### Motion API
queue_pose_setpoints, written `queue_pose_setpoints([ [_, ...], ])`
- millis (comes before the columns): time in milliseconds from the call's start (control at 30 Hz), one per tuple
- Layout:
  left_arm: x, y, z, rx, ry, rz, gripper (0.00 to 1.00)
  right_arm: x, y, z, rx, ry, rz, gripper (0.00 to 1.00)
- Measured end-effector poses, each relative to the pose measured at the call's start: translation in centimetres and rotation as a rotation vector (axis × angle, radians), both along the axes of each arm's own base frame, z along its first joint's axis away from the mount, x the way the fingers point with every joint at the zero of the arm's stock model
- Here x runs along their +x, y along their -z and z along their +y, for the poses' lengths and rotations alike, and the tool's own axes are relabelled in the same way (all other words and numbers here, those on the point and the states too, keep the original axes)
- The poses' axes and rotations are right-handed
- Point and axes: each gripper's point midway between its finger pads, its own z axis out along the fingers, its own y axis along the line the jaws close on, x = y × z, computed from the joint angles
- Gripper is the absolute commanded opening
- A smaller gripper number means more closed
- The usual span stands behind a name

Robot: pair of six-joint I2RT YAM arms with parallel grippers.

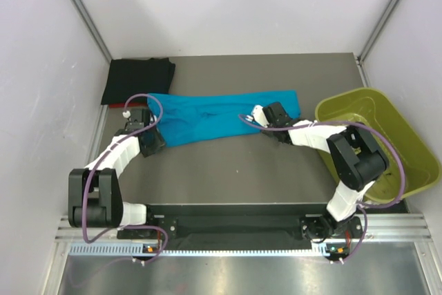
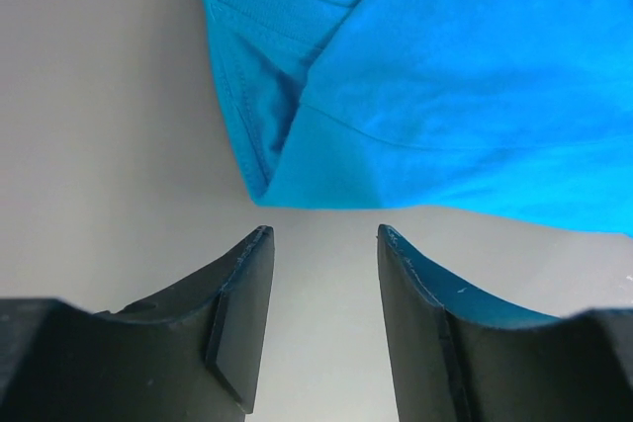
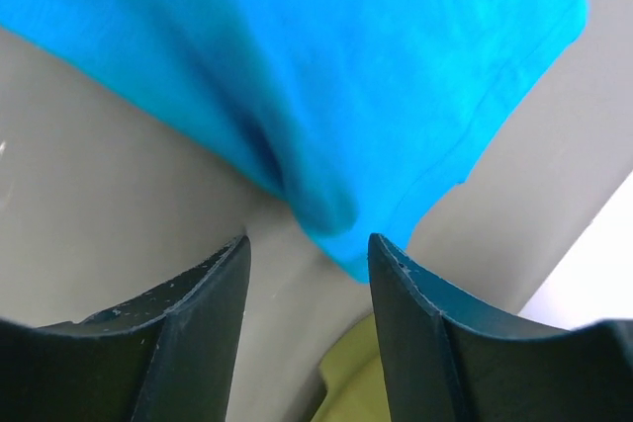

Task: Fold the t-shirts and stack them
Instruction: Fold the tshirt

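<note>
A bright teal-blue t-shirt (image 1: 221,117) lies in a long folded band across the middle of the table. A folded black t-shirt (image 1: 138,79) rests at the back left, with a sliver of red cloth (image 1: 118,106) showing under its near edge. My left gripper (image 1: 149,137) is at the teal shirt's left end. In the left wrist view this gripper (image 2: 321,234) is open and empty, and the shirt's folded hem (image 2: 396,86) lies just beyond the tips. My right gripper (image 1: 266,119) is at the shirt's right end. Its jaws (image 3: 309,244) are open, and a teal corner (image 3: 336,214) reaches between the tips.
A yellow-green plastic bin (image 1: 407,144) stands at the right edge of the table, close to my right arm; its rim (image 3: 346,382) shows under the right jaws. White walls close in the back and both sides. Grey tabletop (image 1: 228,170) lies in front of the shirt.
</note>
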Motion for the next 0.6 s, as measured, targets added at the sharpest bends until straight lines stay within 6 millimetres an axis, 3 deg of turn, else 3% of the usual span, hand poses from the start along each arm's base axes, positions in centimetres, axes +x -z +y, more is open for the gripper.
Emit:
queue_pose_setpoints([
  [100, 0.1, 1.1, 0.2, 0.012, 0.006, 0.024, 0.52, 0.7, 0.0, 0.2, -0.014, -0.028, -0.017, 0.51],
  [167, -0.1, 2.1, 0.3, 0.023, 0.012, 0.052, 0.48, 1.1, 0.1, 0.3, -0.024, -0.046, -0.029, 0.45],
  [200, -0.3, 2.6, 0.4, 0.028, 0.014, 0.07, 0.44, 1.3, 0.1, 0.4, -0.028, -0.055, -0.032, 0.38],
  [233, -0.1, 2.6, 0.5, 0.035, 0.015, 0.069, 0.38, 1.4, 0.3, 0.4, -0.033, -0.062, -0.032, 0.2],
  [267, 0.2, 2.6, 0.6, 0.042, 0.015, 0.061, 0.16, 1.5, 0.5, 0.4, -0.042, -0.073, -0.029, 0.1],
  [300, 0.2, 2.7, 0.7, 0.046, 0.013, 0.064, 0.02, 1.5, 0.8, 0.5, -0.034, -0.076, -0.018, 0.0],
  [467, 0.6, 2.5, 1.6, 0.095, 0.006, 0.074, 0.0, 1.0, 1.1, 0.4, -0.045, -0.089, 0.018, 0.0],
  [600, 1.1, 1.6, 3.3, 0.123, -0.042, 0.068, 0.0, -0.8, 0.5, 0.6, -0.017, -0.108, 0.078, 0.0],
])
